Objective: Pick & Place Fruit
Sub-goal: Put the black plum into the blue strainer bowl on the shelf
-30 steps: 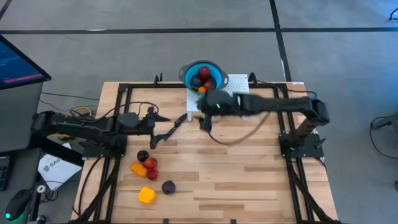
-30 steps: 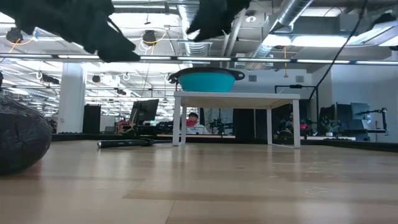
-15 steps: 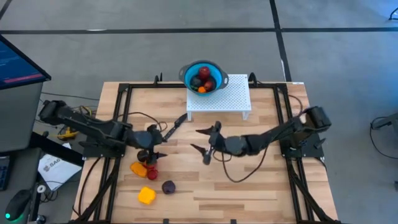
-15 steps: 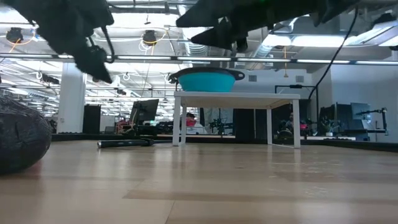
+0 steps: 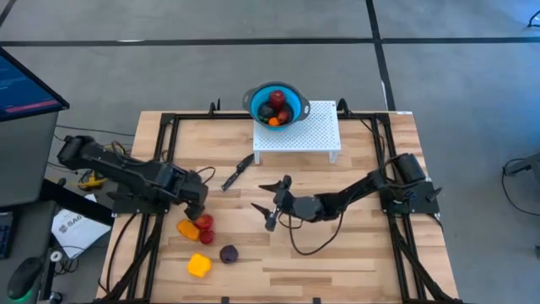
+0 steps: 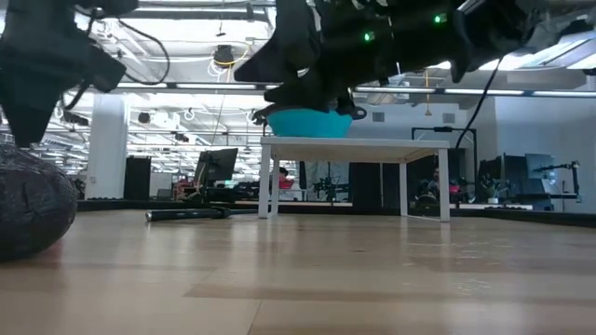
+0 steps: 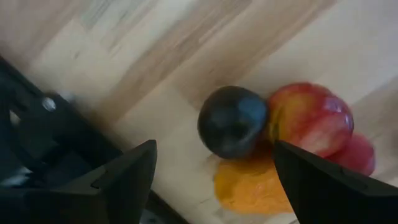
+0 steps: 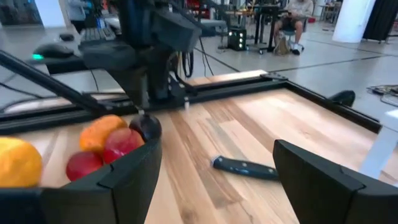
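Several toy fruits lie together on the table near its left side: a dark purple one (image 7: 233, 121), a red-yellow one (image 7: 311, 118), an orange one (image 5: 187, 228), a red one (image 5: 207, 237), another purple one (image 5: 228, 253) and a blocky yellow one (image 5: 198, 266). My left gripper (image 5: 198, 200) is open and points down over the dark purple fruit, one finger on either side and above it. My right gripper (image 5: 270, 208) is open and empty over the table's middle. More fruit lies in the blue bowl (image 5: 256, 100).
The bowl stands on a white perforated stand (image 5: 308, 135) at the far edge. A slim black knife (image 5: 236, 174) lies on the table between the stand and the fruit. Black frame rails (image 5: 160, 160) run along the table's sides. Bare wood lies at the near right.
My left gripper has gone from beside the knife toward the near edge and down over the fruit cluster, tipping to point down. My right gripper has gone from the stand by the bowl toward the table's middle and down, staying open.
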`<state>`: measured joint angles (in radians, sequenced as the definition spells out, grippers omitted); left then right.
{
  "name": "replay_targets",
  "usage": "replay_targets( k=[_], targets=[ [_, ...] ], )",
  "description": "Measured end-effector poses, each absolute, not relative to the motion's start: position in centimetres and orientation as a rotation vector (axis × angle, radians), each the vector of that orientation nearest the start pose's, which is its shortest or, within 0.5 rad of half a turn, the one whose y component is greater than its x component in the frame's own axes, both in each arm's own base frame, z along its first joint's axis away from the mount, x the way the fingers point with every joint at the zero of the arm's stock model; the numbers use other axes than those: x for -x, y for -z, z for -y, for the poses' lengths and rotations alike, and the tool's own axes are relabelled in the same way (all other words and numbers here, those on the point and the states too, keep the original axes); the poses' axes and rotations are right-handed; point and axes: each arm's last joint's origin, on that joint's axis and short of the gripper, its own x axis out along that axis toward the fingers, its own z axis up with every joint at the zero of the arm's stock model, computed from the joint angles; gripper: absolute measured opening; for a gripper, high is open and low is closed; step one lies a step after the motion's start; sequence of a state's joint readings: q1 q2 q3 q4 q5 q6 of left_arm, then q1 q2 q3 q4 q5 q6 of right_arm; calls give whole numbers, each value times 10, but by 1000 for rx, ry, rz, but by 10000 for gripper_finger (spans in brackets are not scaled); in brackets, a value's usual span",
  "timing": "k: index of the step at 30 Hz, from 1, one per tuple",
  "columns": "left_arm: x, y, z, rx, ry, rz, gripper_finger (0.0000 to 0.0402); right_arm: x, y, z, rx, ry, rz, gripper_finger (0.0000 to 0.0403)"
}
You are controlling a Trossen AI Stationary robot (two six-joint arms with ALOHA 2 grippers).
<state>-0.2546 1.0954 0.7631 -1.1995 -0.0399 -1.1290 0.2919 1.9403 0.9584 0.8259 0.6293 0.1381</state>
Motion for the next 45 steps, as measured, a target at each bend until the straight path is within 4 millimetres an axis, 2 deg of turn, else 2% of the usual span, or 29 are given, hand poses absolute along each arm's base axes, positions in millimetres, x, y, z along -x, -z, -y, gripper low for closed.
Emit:
replay_targets(
  k=[4, 12, 18, 24, 29, 38, 42, 45],
  targets=[
    [-137, -206, 34, 816, -768, -1329, 314, -379, -166, -100, -39, 332, -113, 301],
    [-128, -188, 32, 1059, -759, -1127, 315, -378, -168, -102, -20, 325, -107, 301],
    [-122, -165, 32, 1120, -792, -1170, 314, -378, -166, -102, -11, 324, -121, 301],
    [-125, -156, 35, 1199, -737, -1189, 314, -378, -164, -102, -2, 324, -138, 301],
    [-122, -148, 35, 1209, -731, -1223, 296, -378, -164, -102, -2, 324, -138, 301],
    [-124, -150, 36, 1159, -659, -1216, 243, -377, -162, -102, 11, 332, -164, 301],
    [-131, -163, 34, 1082, -593, -1153, 245, -372, -154, -102, 72, 444, -242, 301],
    [-139, -175, 30, 1020, -549, -1053, 258, -362, -160, -109, 104, 507, -228, 301]
  ],
)
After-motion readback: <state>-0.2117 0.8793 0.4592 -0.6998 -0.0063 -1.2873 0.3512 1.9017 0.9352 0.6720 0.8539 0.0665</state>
